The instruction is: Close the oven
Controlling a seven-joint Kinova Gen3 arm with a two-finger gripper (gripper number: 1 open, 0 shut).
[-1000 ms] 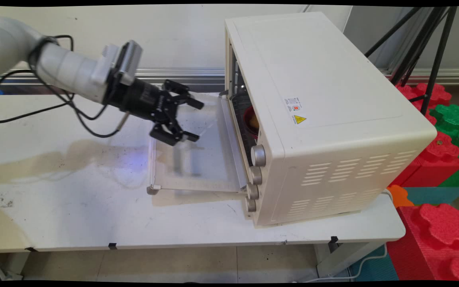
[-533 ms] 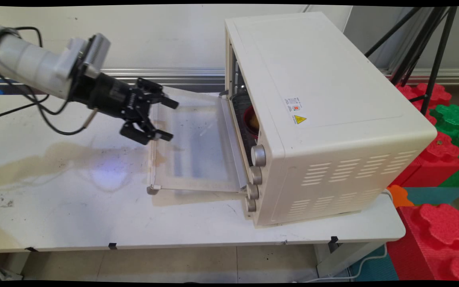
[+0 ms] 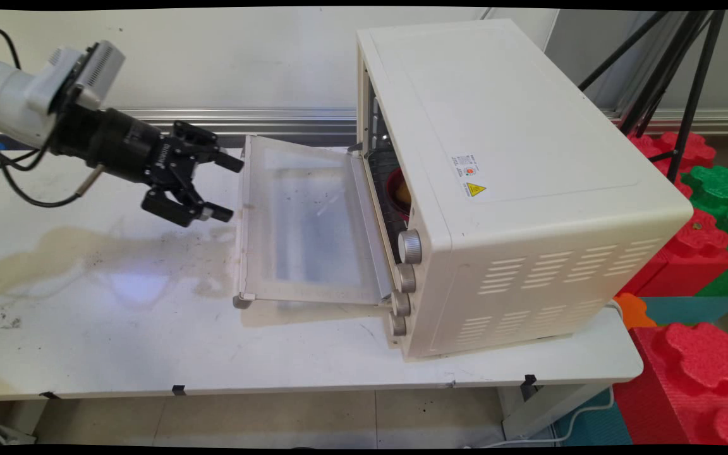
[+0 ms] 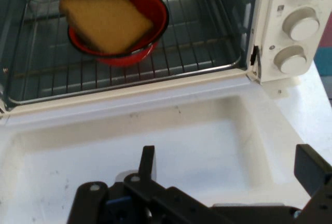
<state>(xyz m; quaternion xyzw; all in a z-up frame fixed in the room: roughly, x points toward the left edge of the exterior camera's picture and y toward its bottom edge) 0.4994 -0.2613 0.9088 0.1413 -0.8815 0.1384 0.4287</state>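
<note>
The claw (image 3: 224,188) hangs just off the free edge of the oven door (image 3: 304,221), its fingers spread apart and holding nothing, touching nothing; under it lies the stained white bench (image 3: 117,328); the door is folded fully down, near level, hinged at the mouth of the cream toaster oven (image 3: 515,164); inside, on the wire rack (image 4: 197,42), sits a red bowl (image 4: 150,14) with a slice of bread (image 4: 104,19) lying in it, tilted against the rim; four knobs (image 4: 303,24) line the oven's front panel; as a judgement, the loading looks done, bowl and bread resting inside, while the door is not yet shut.
</note>
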